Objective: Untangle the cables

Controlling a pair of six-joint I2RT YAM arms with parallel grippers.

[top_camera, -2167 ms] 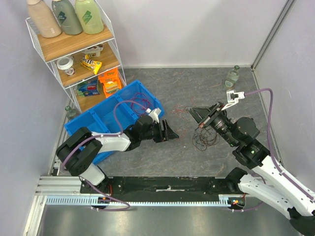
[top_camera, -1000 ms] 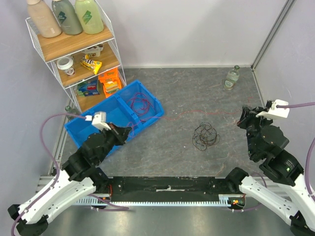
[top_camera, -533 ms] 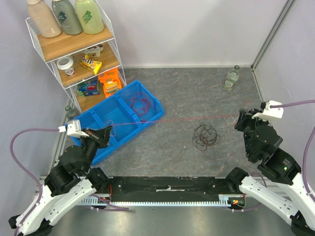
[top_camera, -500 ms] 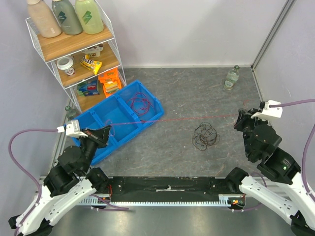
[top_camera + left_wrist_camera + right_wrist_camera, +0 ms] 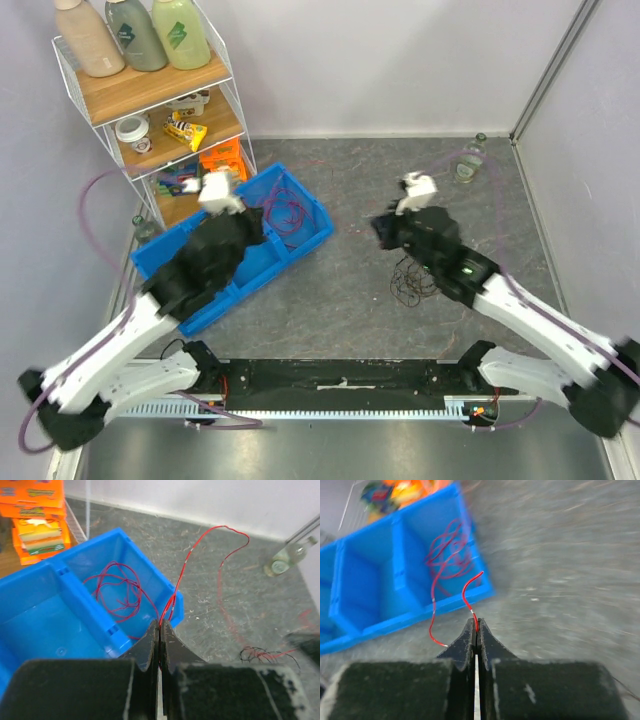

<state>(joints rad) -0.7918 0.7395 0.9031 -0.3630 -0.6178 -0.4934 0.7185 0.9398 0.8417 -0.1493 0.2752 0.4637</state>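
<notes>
A grey, mottled desk sits between pale walls, with a wire shelf rack in its far left corner and a small glass bottle near the far right corner. Seen from above, a blue bin lies at an angle just in front of the rack, and a red and magenta bunch of thin cable lies in its end compartment, the one nearest the middle of the desk. The left end effector hangs over the bin beside that compartment. The right end effector, blurred, points towards the bin from the middle of the desk. A black bunch lies on the desk just below the right arm. In the left wrist view the jaws are pressed together on a red wire, which rises from the tips, arcs over the desk towards the glass bottle and drops back to the surface towards the black bunch at lower right. Orange boxes sit on the rack at upper left. The right wrist view is smeared by motion. Its jaws are likewise pinched shut on the red wire, which curls up from the tips, while another strand runs on towards the bunch in the bin.
</notes>
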